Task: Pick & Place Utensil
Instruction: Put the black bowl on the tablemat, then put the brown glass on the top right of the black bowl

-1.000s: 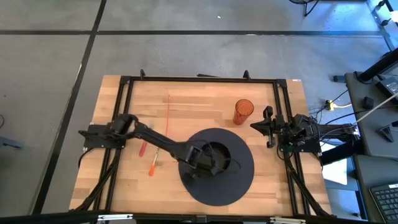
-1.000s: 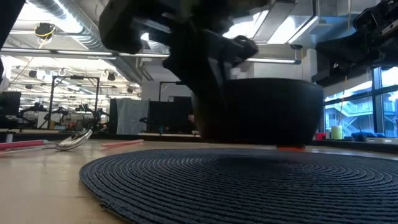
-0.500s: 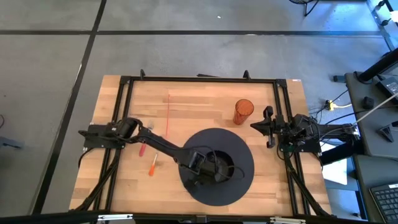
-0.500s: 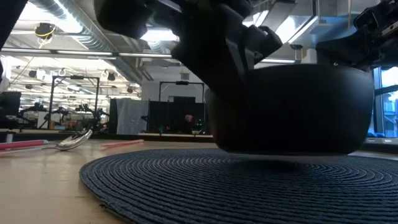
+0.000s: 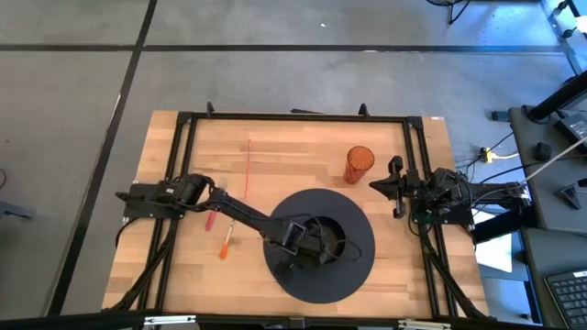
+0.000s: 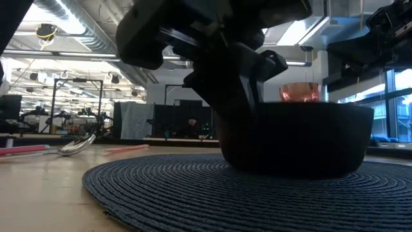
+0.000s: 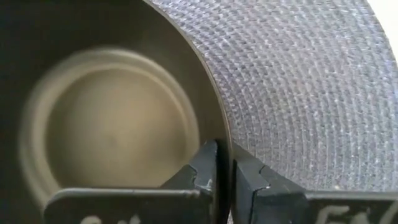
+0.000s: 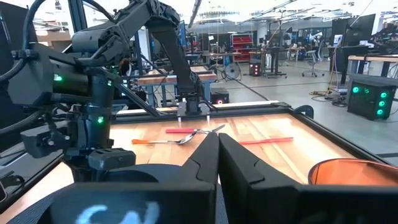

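Low view, nearest: woven dark placemat (image 6: 212, 193), black bowl (image 6: 296, 138) resting on it. Left gripper (image 7: 222, 180) pinching the bowl's rim, one finger inside, one outside. Farther left on the wooden table (image 5: 275, 151): spoon (image 6: 76, 146), orange-handled utensil (image 5: 225, 244), red-handled one (image 5: 210, 218). Orange cup (image 5: 358, 165) behind. Right gripper (image 8: 217, 163) closed, empty, parked at the table's right edge.
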Tool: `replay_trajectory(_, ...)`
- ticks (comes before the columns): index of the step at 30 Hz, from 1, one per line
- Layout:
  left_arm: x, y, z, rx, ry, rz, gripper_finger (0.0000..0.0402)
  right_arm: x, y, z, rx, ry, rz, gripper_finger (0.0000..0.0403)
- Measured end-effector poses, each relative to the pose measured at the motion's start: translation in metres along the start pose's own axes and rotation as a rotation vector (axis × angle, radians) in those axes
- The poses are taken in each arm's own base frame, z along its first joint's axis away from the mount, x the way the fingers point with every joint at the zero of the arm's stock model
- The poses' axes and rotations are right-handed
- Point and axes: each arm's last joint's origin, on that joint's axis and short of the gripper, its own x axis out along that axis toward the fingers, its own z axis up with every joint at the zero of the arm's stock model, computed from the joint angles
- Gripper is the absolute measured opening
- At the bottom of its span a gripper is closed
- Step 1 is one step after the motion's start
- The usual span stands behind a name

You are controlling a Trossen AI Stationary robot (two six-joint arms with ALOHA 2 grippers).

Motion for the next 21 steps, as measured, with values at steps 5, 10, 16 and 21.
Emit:
replay_trajectory(5,0.000,-0.003,0.001,-0.010,-0.009,-0.027,0.0065,0.000,0.000,0.000,0.000,0.000,0.000,0.0010)
replay_trajectory(10,0.000,-0.008,0.003,-0.002,-0.012,-0.034,0.0106,0.000,0.000,0.000,0.000,0.000,0.000,0.0010)
replay_trajectory(16,-0.015,-0.011,0.014,0.011,-0.033,-0.025,0.0141,0.000,0.000,0.000,0.000,0.000,0.000,0.0010)
replay_trajectory(21,-0.037,-0.010,0.025,0.015,-0.024,-0.026,0.0151,0.000,0.000,0.000,0.003,0.000,0.000,0.0010)
